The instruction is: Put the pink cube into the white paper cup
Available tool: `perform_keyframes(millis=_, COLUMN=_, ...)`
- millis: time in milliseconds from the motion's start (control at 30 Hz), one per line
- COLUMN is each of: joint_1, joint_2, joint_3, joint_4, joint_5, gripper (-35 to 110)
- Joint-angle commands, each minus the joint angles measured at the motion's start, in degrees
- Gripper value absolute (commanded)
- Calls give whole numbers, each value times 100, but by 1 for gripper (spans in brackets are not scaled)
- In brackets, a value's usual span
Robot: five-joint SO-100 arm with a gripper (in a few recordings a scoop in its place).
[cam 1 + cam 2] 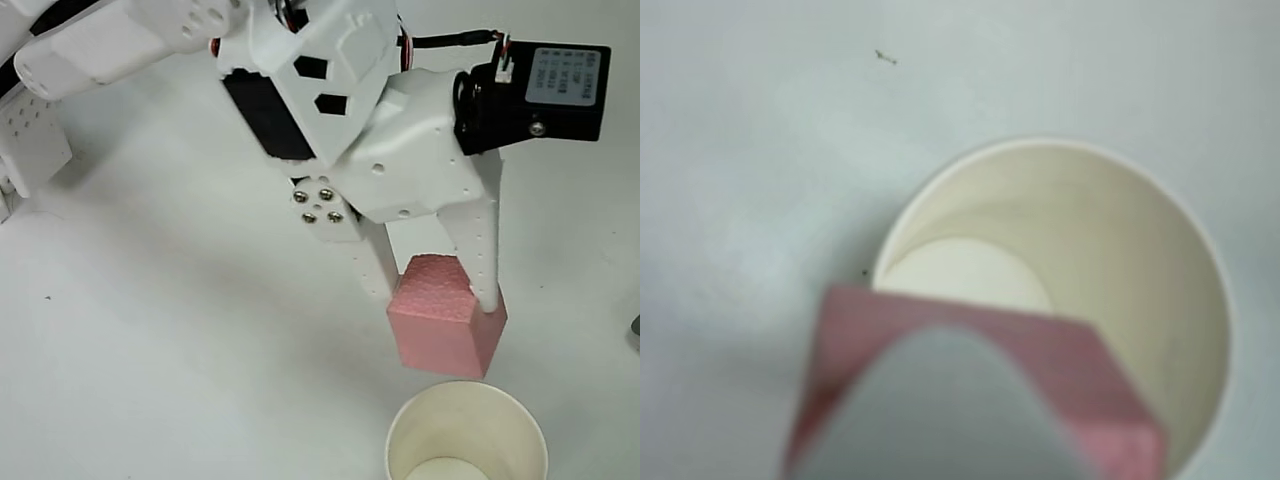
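- Reaching in from the upper left of the overhead frame, the white arm [150,35] slants down toward the lower right, its wrist block sitting across the top centre.
- A black camera module [535,95] rides on the wrist at the upper right of that view, a thin cable running to it.
- The gripper [435,290] points toward the bottom of the overhead frame, its 2 white fingers [485,250] closed against opposite sides of the pink cube [445,320].
- The cube is held clear of the table [150,330], tilted a little, at the lower centre-right of the overhead view.
- The white paper cup [467,435] stands upright at the bottom edge of the overhead frame, just below the cube; the cube's lower corner sits close to the cup's rim in the picture.
- In the wrist view the cup [1120,260] takes the centre and right, mouth open to the camera, its cream-white floor visible.
- There the cube [1080,370] sits blurred at the bottom, overlapping the cup's near rim, with a pale finger [930,420] in front of it.
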Motion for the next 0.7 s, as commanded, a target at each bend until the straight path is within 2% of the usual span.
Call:
perform_keyframes(millis=0, joint_1=290, joint_2=413, joint_3=-466, joint_4=18, joint_5=-114, gripper=5)
perform_keyframes(millis=367, joint_1=606, joint_2=211, joint_3=-492, joint_4=-9, joint_5=-264, gripper=5)
perform_keyframes(millis=667, joint_1=633, joint_2=-694, joint_3=-1283, joint_4=-264, joint_5=-290, gripper=5)
